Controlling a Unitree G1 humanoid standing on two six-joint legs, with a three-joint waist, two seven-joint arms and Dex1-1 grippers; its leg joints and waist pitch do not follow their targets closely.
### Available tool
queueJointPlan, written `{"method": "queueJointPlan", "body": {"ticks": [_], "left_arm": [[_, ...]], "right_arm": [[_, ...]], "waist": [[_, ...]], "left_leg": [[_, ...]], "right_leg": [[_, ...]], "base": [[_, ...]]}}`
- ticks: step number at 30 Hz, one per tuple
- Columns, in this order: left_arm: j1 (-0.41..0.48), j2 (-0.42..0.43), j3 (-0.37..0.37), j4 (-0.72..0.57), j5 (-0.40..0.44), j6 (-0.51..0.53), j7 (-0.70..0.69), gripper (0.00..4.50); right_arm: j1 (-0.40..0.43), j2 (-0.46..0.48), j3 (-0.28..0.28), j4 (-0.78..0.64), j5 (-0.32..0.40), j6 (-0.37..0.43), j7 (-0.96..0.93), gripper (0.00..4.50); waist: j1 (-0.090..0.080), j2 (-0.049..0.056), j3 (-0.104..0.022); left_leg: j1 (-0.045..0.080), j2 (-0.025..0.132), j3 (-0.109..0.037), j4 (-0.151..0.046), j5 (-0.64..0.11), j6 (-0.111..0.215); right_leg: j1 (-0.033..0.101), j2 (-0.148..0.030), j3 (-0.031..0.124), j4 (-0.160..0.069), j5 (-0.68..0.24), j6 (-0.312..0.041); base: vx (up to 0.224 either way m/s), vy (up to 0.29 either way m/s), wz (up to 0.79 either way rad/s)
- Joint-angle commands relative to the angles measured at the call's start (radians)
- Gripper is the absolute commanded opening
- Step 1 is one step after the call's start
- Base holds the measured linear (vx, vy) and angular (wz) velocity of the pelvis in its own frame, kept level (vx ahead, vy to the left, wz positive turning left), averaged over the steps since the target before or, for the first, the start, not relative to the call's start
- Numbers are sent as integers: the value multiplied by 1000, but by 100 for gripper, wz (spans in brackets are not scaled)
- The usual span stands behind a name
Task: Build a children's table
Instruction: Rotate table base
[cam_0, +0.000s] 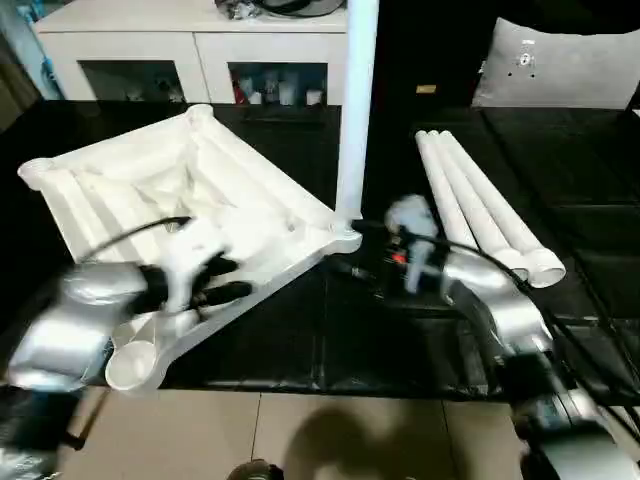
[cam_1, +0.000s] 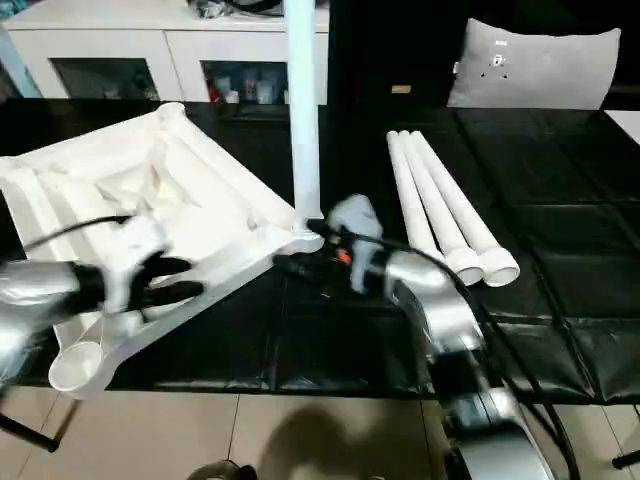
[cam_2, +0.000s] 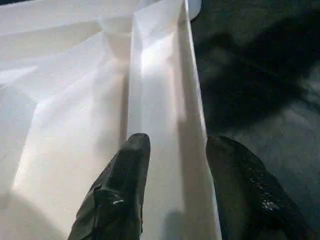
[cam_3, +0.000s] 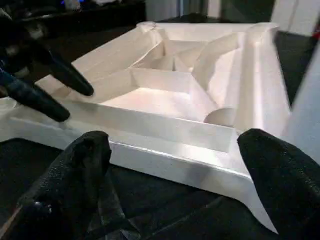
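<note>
Left eye view: one leg stands socketed in the tabletop before the open, empty right gripper; three legs lie unfitted beside it; left gripper straddles the tabletop's rim, unclenched.

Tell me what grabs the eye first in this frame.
The white tabletop lies upside down on the black mat, with one leg already standing upright in its near right corner socket. Three more legs lie side by side to its right. The left gripper straddles the tabletop's near rim, jaws open.

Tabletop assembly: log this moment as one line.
tabletop upside down | one leg upright in corner socket | three legs loose | left gripper open astride rim | right gripper open
</note>
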Motion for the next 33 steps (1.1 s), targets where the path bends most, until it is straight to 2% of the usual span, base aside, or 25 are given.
{"method": "queueJointPlan", "body": {"ticks": [1, 3, 4, 5, 7, 8, 11, 14, 16, 17, 18, 19, 21, 22, 24, 25, 26, 30, 31, 33], "left_arm": [[35, 46, 38, -86, -34, 50, -29, 211], [87, 89, 56, -151, -55, 65, -62, 211], [91, 91, 58, -156, -57, 67, -64, 211], [110, 101, 63, -176, -62, 71, -72, 211], [117, 105, 64, -185, -63, 72, -73, 211], [129, 108, 65, -202, -72, 80, -70, 211], [131, 90, 58, -230, -89, 92, -54, 211], [130, 86, 59, -238, -95, 89, -50, 211], [124, 76, 67, -248, -109, 86, -40, 211], [108, 71, 74, -244, -108, 73, -24, 211], [106, 71, 74, -242, -107, 72, -23, 211], [100, 77, 72, -237, -101, 67, -18, 211], [95, 81, 72, -231, -96, 66, -12, 211], [87, 92, 76, -216, -86, 78, 1, 211], [83, 103, 75, -202, -74, 81, 11, 211], [79, 109, 73, -191, -64, 92, 26, 211], [71, 121, 68, -167, -37, 115, 55, 211], [51, 134, 60, -117, 19, 131, 120, 211], [39, 135, 61, -96, 34, 142, 145, 211], [19, 168, 41, -55, 74, 162, 173, 211]], "right_arm": [[-68, 9, -11, 90, -16, -42, -11, 450], [-132, 29, -42, 190, -31, -96, -77, 450], [-137, 31, -45, 198, -31, -101, -82, 450], [-167, 41, -66, 248, -33, -129, -125, 450], [-181, 45, -76, 271, -34, -144, -152, 450], [-214, 55, -106, 324, -19, -168, -206, 450], [-264, 71, -181, 407, 11, -225, -363, 450], [-281, 64, -200, 448, 10, -237, -436, 450], [-303, 44, -217, 515, -6, -256, -531, 450], [-322, 21, -234, 579, -23, -291, -589, 450], [-322, 20, -234, 580, -23, -292, -587, 450], [-320, 18, -239, 584, -21, -300, -562, 450], [-315, 16, -239, 581, -20, -304, -532, 450], [-285, 16, -219, 543, -22, -303, -422, 450], [-258, 17, -200, 506, -22, -297, -359, 450], [-239, 17, -185, 481, -20, -287, -335, 450], [-194, 17, -159, 418, -15, -260, -294, 450], [-127, 18, -121, 329, -12, -225, -264, 450], [-99, 20, -103, 297, -17, -218, -252, 450], [-18, 26, -53, 193, -37, -192, -215, 450]], "waist": [[-2, -5, -69], [-5, -11, -66], [-4, -8, -66], [-6, -12, -63], [-2, -8, -64], [-3, -9, -65], [-3, -11, -64], [0, -13, -65], [0, -13, -65], [0, -11, -65], [1, -12, -66], [0, -16, -67], [-3, -19, -68], [-7, -19, -69], [-9, -20, -70], [-11, -17, -70], [-11, -17, -69], [-8, -14, -69], [-7, -7, -70], [-6, -8, -68]], "left_leg": [[31, 56, -28, -77, -222, 10], [32, 56, -26, -77, -223, 8], [34, 56, -26, -77, -227, 5], [34, 54, -24, -78, -238, 3], [40, 56, -22, -78, -248, -11], [38, 56, -24, -79, -249, -18], [41, 55, -23, -81, -267, -39], [39, 52, -21, -79, -256, -42], [40, 50, -20, -78, -256, -45], [39, 49, -20, -76, -264, -54], [40, 48, -19, -75, -266, -55], [35, 47, -20, -73, -257, -48], [30, 46, -20, -71, -236, -27], [27, 46, -20, -69, -224, -13], [24, 47, -21, -67, -203, 5], [27, 48, -20, -65, -194, 13], [27, 49, -20, -64, -187, 20], [35, 51, -21, -68, -209, 8], [37, 51, -23, -67, -214, 3], [40, 51, -23, -71, -247, -10]], "right_leg": [[35, -59, 42, -62, -125, -254], [32, -61, 43, -65, -142, -258], [29, -62, 43, -64, -148, -260], [29, -57, 44, -66, -159, -254], [24, -58, 46, -66, -162, -249], [27, -56, 45, -62, -148, -251], [24, -56, 46, -62, -148, -250], [28, -53, 45, -59, -127, -241], [28, -52, 45, -61, -126, -239], [27, -54, 45, -62, -133, -240], [29, -53, 45, -62, -131, -238], [34, -53, 45, -60, -116, -234], [38, -53, 45, -58, -93, -231], [40, -52, 44, -57, -81, -234], [44, -52, 43, -55, -64, -236], [41, -49, 43, -54, -55, -239], [42, -49, 43, -56, -55, -240], [36, -45, 42, -58, -83, -244], [35, -46, 43, -58, -86, -245], [33, -43, 42, -62, -103, -234]], "base": [[0, 0, 0], [0, 0, 0], [0, 0, 0], [0, 0, 0], [0, 0, 0], [0, 0, 0], [0, 0, 0], [0, 0, 0], [0, 0, 0], [0, 0, 0], [0, 0, 0], [0, 0, 0], [0, 0, 0], [0, 0, 0], [0, 0, 0], [0, 0, 0], [0, 0, 0], [0, 0, 0], [0, 0, 0], [0, 0, 0]]}}
